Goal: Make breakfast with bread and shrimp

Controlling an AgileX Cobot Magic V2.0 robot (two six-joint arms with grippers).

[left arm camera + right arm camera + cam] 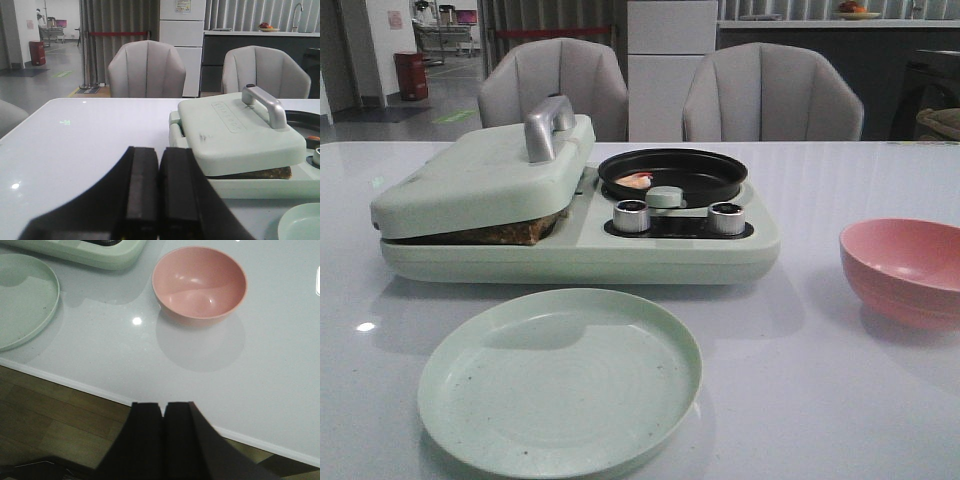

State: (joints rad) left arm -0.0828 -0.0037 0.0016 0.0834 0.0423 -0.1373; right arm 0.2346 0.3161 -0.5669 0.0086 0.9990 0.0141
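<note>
Bread (505, 233) sits under closed press lid (480, 175), left half of cooker (570, 255). Shrimp (636, 180) lies in black pan (672, 172) beside it. Empty plate (560, 380) in front, pink bowl (905, 270) at right. Left gripper (159, 190) and right gripper (164, 435) both closed, holding nothing, away from cooker. Cooking stage likely; next: lift lid handle (548, 125), plate food.

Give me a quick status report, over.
Left pincer and right pincer shut, empty. Bread under closed lid. Shrimp in pan. Nothing blocking.
</note>
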